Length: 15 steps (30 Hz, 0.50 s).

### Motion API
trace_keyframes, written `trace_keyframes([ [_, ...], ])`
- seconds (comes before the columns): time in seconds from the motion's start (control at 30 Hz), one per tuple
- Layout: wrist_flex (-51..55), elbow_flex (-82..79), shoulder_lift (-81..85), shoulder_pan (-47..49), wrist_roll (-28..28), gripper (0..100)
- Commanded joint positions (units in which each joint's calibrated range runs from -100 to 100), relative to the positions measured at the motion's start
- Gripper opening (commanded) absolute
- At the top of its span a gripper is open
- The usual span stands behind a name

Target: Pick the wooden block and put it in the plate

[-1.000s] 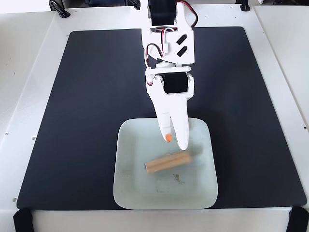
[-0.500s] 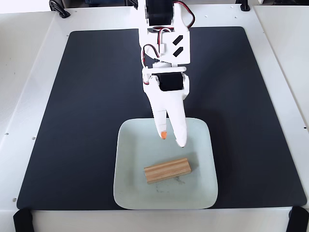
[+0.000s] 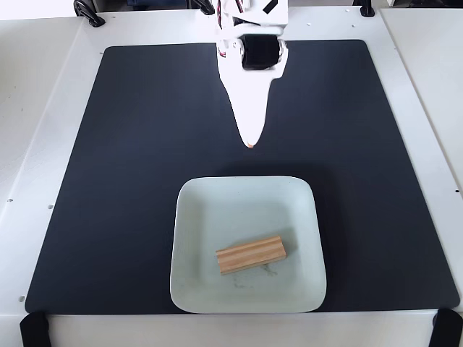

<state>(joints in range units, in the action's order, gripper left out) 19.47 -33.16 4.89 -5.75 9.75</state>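
The wooden block (image 3: 251, 254), light tan with layered stripes, lies flat inside the plate (image 3: 202, 289), slightly tilted, a little below the plate's middle. The plate is a square pale mint-white dish near the front edge of the black mat. My white gripper (image 3: 249, 142) hangs over the bare mat above the plate's far rim, well apart from the block. Its two fingers come together at the orange-tipped end, shut, with nothing between them.
A large black mat (image 3: 130, 159) covers the white table (image 3: 43, 108). Black clamps (image 3: 88, 13) sit at the table's back corners and black feet (image 3: 35, 329) at the front corners. The arm's body rises at the top centre.
The gripper has let go of the block, which settled flat in the plate, then shut and pulled back away from the plate toward the arm's base.
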Motion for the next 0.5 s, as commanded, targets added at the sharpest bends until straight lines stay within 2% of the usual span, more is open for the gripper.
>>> trace_keyframes([
  [0.0,-0.43,-8.63,11.13,-0.19,1.24,1],
  [0.47,-0.43,-56.50,62.23,0.03,12.88,1],
])
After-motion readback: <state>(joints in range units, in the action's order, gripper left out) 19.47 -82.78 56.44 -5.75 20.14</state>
